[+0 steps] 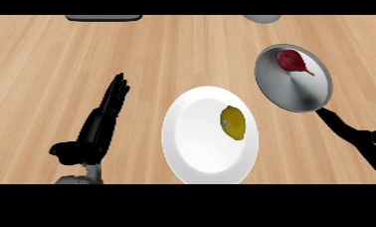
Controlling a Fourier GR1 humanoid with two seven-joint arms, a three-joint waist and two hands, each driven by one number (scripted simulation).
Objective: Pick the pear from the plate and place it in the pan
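Black left hand (103, 116) at 8 o'clock, fingers straight and together pointing up toward 12, nothing in it, resting above the worktop (73, 56) beside the white plate (192, 144). Grey forearm stub just below it at the lower edge. White plate at 6 o'clock, near edge of frame, round but looks taller than wide; a yellow lemon (234, 123) lies on its right half, touching the plate only. Right side, 4 o'clock: a black shape runs from the right edge up to the pan rim; can't tell whether this is the pan's handle, the right hand, or both, so the right hand's fingers can't be told. Grey metal pan (297, 89) at 2 o'clock, just beside the plate's upper right, not overlapping it. Dark red pear (291, 60) lies inside the pan, in its far half, stem pointing toward 4 o'clock; no hand touches it. Far edge, 12 o'clock: a dark grey flat object (103, 17) at upper left and a pale grey rounded object (262, 18) at upper right, both cut off by the frame. Light wood worktop everywhere else.
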